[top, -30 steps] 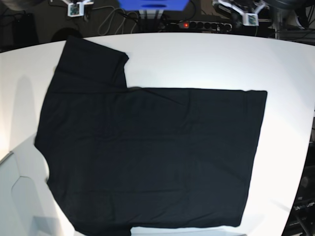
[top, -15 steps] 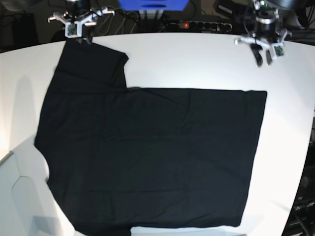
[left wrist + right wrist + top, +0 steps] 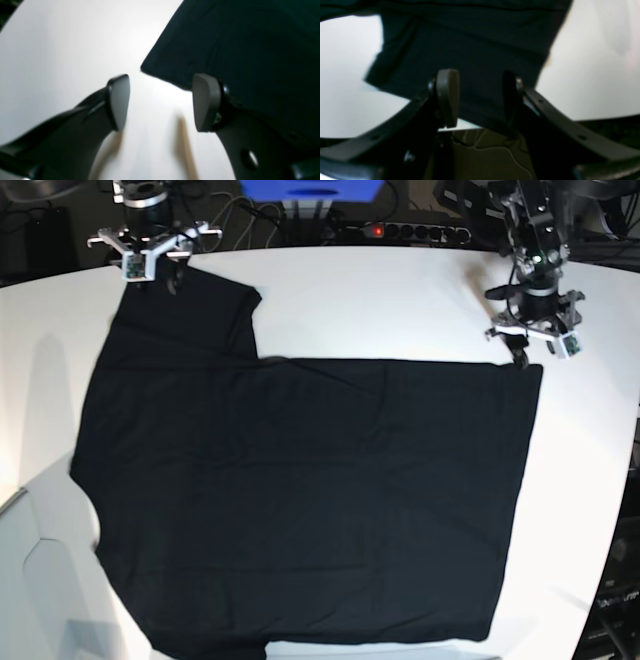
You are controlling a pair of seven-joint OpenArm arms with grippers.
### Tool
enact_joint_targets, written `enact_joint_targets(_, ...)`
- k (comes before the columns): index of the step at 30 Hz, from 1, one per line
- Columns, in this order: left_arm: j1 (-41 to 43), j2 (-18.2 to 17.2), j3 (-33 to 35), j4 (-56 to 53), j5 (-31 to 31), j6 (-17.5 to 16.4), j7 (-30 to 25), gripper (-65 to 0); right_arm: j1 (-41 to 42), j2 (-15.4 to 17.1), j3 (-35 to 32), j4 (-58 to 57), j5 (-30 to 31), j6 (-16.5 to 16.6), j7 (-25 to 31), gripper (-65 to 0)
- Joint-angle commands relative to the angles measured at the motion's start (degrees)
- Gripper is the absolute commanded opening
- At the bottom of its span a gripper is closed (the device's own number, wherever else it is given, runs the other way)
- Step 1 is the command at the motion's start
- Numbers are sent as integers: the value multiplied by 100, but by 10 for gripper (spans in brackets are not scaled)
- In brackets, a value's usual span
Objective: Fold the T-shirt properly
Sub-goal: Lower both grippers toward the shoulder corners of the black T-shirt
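Left gripper (image 3: 160, 102) gapes wide over the T-shirt (image 3: 300, 490) hem corner at 2 o'clock; wrist view only shows its fingers (image 3: 206, 102) straddling that edge. Right gripper (image 3: 477, 97), open, straddles the sleeve at 11 o'clock. Bare table (image 3: 400, 300) between.

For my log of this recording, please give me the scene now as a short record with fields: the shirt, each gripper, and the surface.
shirt: black T-shirt lying spread flat, no print visible
surface: white table
left gripper: left gripper open, above the shirt's far hem corner, one finger over the cloth, the other over the table
right gripper: right gripper open, straddling the far sleeve's edge
fold: not yet begun
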Motion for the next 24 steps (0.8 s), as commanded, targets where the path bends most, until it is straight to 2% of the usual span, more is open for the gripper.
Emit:
enact_joint_targets(1, -162, -62, -42, 2, 9, 16, -149, -265, -67, 7, 16, 76, -36, 30, 126, -361)
enact_joint_targets(13, -663, -572, -86, -815, 9, 8, -149, -265, -67, 7, 51, 67, -36, 30, 134, -361)
enact_joint_targets(18, -874, -537, -121, -1053, 53, -625, -140, -270, -67, -2, 51, 58, -36, 30, 134, -361)
enact_joint_targets(24, -910, -537, -121, -1281, 62, -643, -140, -270, -67, -2, 122, 58, -36, 30, 134, -361)
